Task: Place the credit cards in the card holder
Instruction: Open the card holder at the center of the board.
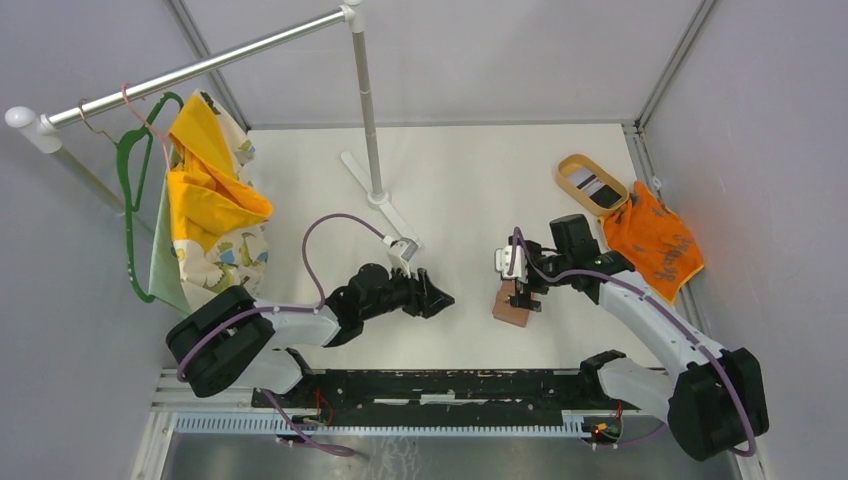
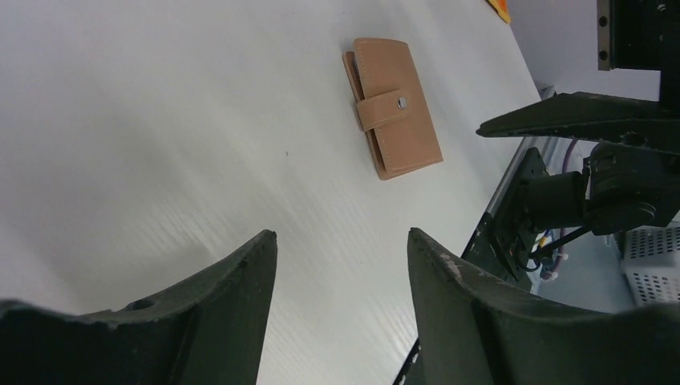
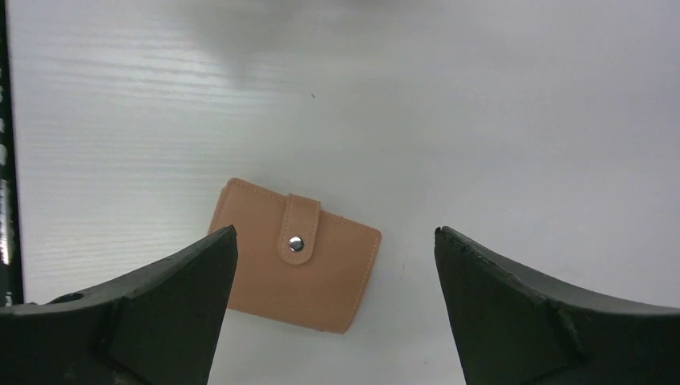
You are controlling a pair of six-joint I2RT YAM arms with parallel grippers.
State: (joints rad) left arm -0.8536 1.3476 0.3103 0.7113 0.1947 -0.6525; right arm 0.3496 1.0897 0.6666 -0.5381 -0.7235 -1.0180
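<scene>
Card holder [image 3: 295, 255] lying snapped shut toward the worktop's near edge; right gripper [image 3: 335, 241] spread wide above it, likely to pick up; left gripper [image 2: 342, 241] spread, empty.

Yellow cloth [image 1: 210, 190] hangs on a rail [image 1: 200, 70]; orange cloth [image 1: 655, 240] touches a tan tray [image 1: 568, 170].

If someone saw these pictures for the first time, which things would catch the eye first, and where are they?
Probably the brown card holder, snapped shut on the white table, with the right claw open above it. Next, the bright colours: a yellow cloth hanging on the rack at far left, and an orange cloth beside a tan oval tray at far right.
</scene>
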